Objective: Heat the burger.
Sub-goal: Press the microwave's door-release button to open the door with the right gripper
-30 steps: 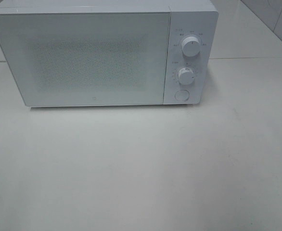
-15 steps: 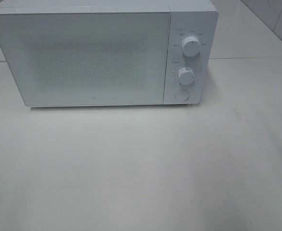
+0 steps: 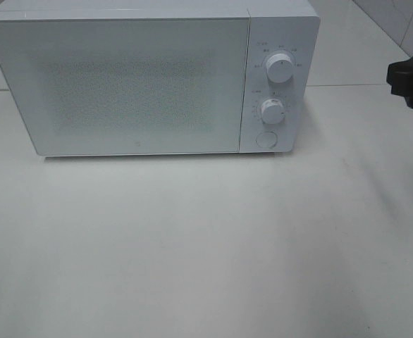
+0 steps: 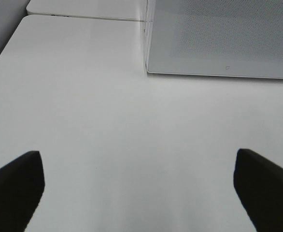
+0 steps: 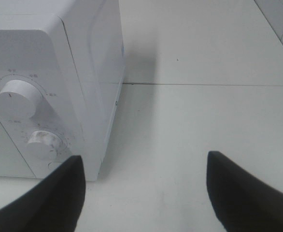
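**Microwave Door Closed, Both Grippers Hanging With Fingers Spread**

Exterior high view: a white box-shaped microwave oven [image 3: 150, 77] is standing on the pale matte table [image 3: 192, 253], filling the stretch from 10 to 1 o'clock. Its frosted, speckled door [image 3: 115, 88] is sitting flush and closed, and nothing behind it is showing. On the panel at the door's 3 o'clock side, a white round upper knob [image 3: 280, 69] is sitting above a white round lower knob [image 3: 272, 110], with a white round button [image 3: 266, 139] at 6 o'clock from both. At the 2 o'clock edge of the view, a black piece of the right arm [image 3: 411, 76] is poking in, well apart from the oven. One of its fingertips is showing here.

Left wrist view: the left gripper [image 4: 137, 153] is hanging over the table, its two black fingers [image 4: 16, 188] spread wide and holding nothing. A lower corner of the oven door is lying ahead of them, apart from both.

Right wrist view: the right gripper [image 5: 145, 157] is hovering beside the oven's panel end, its black fingers [image 5: 243, 193] spread and pinching nothing. One finger is overlapping the oven's lower front corner in the picture; whether it is touching cannot be told.

The burger is showing in none of the three views, so its place cannot be told.
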{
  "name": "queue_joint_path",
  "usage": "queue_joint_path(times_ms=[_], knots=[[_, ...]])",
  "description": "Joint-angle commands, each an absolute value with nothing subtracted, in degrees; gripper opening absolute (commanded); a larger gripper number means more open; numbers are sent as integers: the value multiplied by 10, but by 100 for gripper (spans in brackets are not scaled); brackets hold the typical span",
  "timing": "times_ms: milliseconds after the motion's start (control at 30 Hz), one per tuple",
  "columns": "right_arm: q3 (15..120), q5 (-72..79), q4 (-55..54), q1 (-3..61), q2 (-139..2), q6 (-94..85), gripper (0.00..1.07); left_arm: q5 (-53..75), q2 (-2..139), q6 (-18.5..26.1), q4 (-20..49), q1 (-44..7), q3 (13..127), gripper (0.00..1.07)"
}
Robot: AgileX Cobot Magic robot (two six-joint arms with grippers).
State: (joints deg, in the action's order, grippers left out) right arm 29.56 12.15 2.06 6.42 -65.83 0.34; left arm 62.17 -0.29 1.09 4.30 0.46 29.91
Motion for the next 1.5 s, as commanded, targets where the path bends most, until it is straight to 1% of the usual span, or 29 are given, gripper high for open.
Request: queue_joint_path(times_ms=[33, 100, 133, 167, 233, 433, 467, 500, 533, 567, 600, 633, 667, 700, 733, 767, 800, 833, 867, 900, 933, 967, 1000, 1033, 1067, 1100, 1233, 1333, 1500], knots=[[276, 189, 25, 63, -675, 7, 68, 614, -7, 10, 49, 6, 297, 100], [241, 262, 25, 63, -701, 6, 68, 614, -7, 10, 49, 6, 297, 100], [241, 262, 25, 63, -701, 6, 68, 614, -7, 10, 49, 6, 297, 100], [222, 307, 25, 63, -718, 6, 68, 614, -7, 10, 49, 6, 297, 100], [213, 325, 24, 63, -729, 6, 68, 614, -7, 10, 49, 6, 297, 100], [168, 425, -36, 68, -787, 0, 68, 614, -7, 10, 49, 6, 297, 100], [154, 474, -72, 87, -809, -24, 68, 614, -7, 10, 49, 6, 297, 100], [154, 474, -72, 87, -809, -24, 68, 614, -7, 10, 49, 6, 297, 100], [144, 528, -109, 117, -827, -61, 68, 614, -7, 10, 49, 6, 297, 100], [141, 545, -131, 136, -838, -76, 68, 614, -7, 10, 49, 6, 297, 100], [141, 545, -131, 136, -838, -76, 68, 614, -7, 10, 49, 6, 297, 100], [136, 583, -182, 173, -857, -107, 68, 614, -7, 10, 49, 6, 297, 100], [136, 594, -202, 189, -868, -117, 68, 614, -7, 10, 49, 6, 297, 100], [136, 594, -202, 189, -868, -117, 68, 614, -7, 10, 49, 6, 297, 100], [136, 622, -249, 229, -892, -127, 68, 614, -7, 10, 49, 6, 297, 100], [136, 637, -268, 249, -902, -129, 68, 614, -7, 10, 49, 6, 297, 100], [136, 637, -268, 249, -902, -129, 68, 614, -7, 10, 49, 6, 297, 100], [136, 662, -309, 281, -925, -129, 68, 614, -7, 10, 49, 6, 297, 100], [137, 672, -328, 297, -937, -129, 68, 614, -7, 10, 49, 6, 297, 100], [137, 672, -328, 297, -937, -129, 68, 614, -7, 10, 49, 6, 297, 100], [143, 675, -362, 325, -960, -129, 68, 614, -7, 10, 49, 6, 297, 100], [147, 675, -379, 339, -970, -129, 68, 614, -7, 10, 49, 6, 297, 100], [147, 675, -379, 339, -970, -129, 68, 614, -7, 10, 49, 6, 297, 100], [156, 676, -407, 366, -988, -129, 68, 614, -7, 10, 49, 6, 297, 100], [156, 676, -407, 366, -988, -129, 68, 614, -7, 10, 49, 6, 297, 100], [164, 681, -425, 388, -1002, -128, 68, 614, -7, 10, 49, 6, 297, 100], [185, 687, -426, 417, -1025, -127, 68, 614, -7, 10, 49, 6, 297, 100], [199, 685, -425, 430, -1036, -124, 68, 614, -7, 10, 49, 6, 297, 100], [205, 683, -425, 432, -1036, -123, 67, 614, -7, 10, 49, 6, 297, 100]])
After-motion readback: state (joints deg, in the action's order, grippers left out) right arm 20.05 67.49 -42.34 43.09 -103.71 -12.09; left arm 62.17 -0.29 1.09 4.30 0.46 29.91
